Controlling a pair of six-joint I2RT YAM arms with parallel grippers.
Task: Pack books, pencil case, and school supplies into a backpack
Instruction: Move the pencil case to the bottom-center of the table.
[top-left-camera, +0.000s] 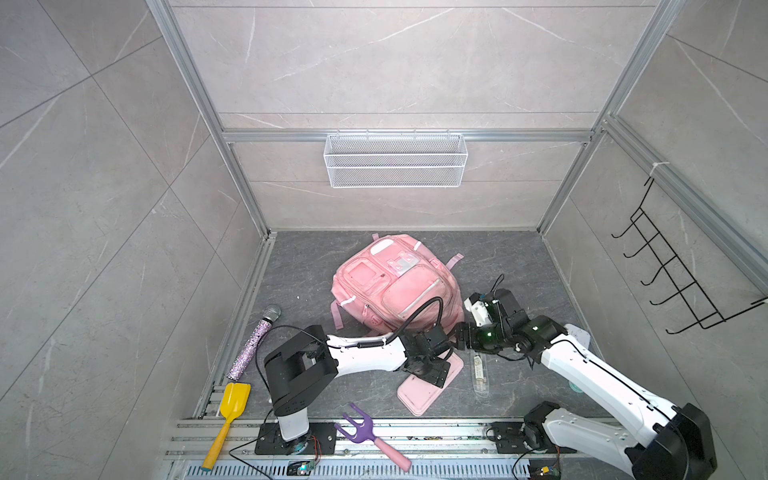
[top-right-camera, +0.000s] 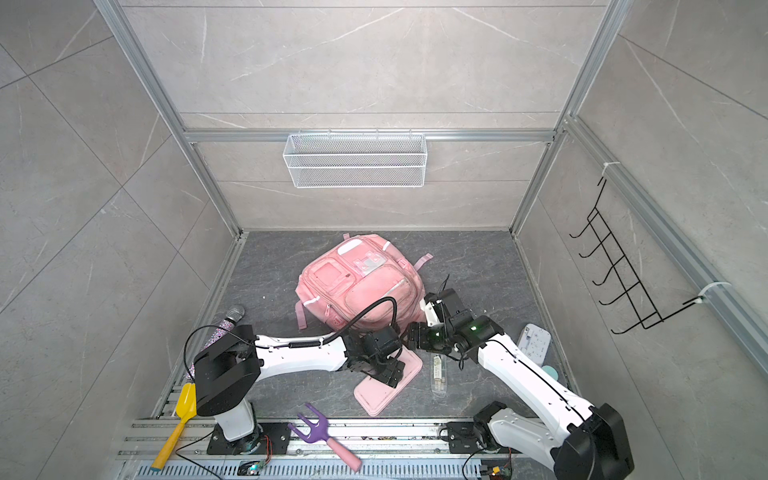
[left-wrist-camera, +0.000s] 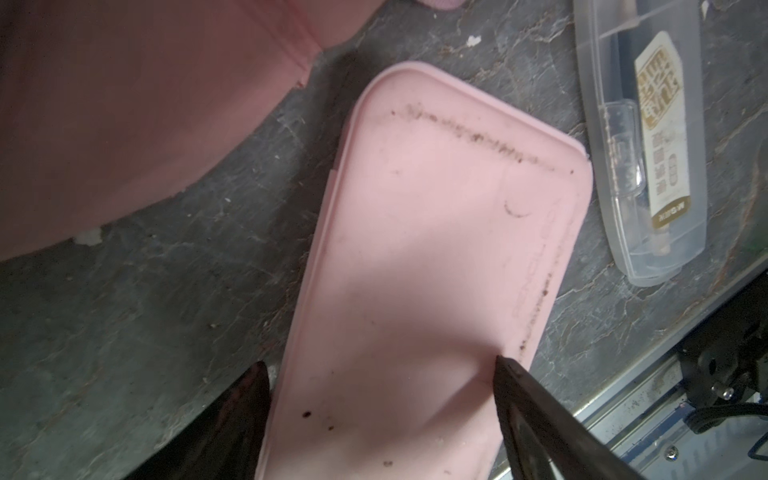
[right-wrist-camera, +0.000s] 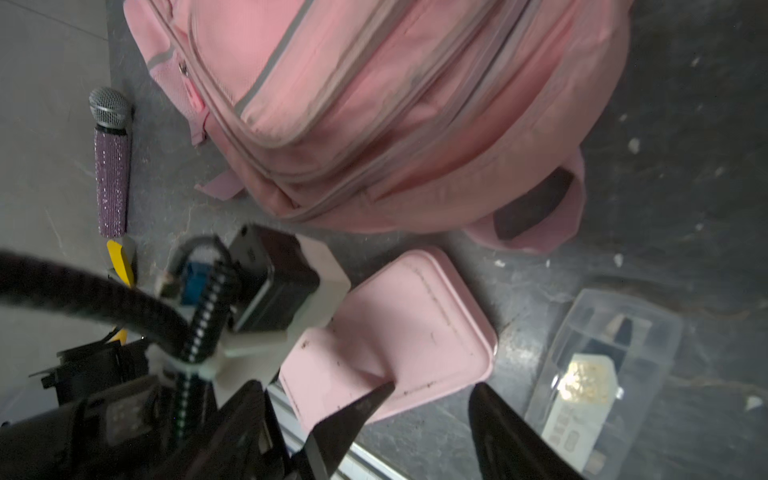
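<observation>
The backpack (top-left-camera: 395, 282) lies front-up in the middle of the surface (top-left-camera: 316, 266), and no open mouth shows in any view, so a compartment probably has to be unzipped before anything can go in. The books are not in view.

The pencil case (top-left-camera: 417, 395) lies flat on the surface just in front of the backpack, apart from it. The left tool (left-wrist-camera: 380, 361) hangs over it with its jaws spread and nothing between them. In the left wrist view, one finger sits just outside a long edge, while the other appears to sit over the lid, inside the opposite edge. A good pick here likely needs a small sideways shift so that both fingers clear the edges, then a straight descent and a close across the narrow width, near mid-length so the case does not tip.

The right tool (right-wrist-camera: 432, 384) hovers near the backpack's near edge, also spread and empty. It should stay clear of the left arm.

The packet of school supplies (top-left-camera: 481, 372) lies just beside the case, not touching it.
</observation>
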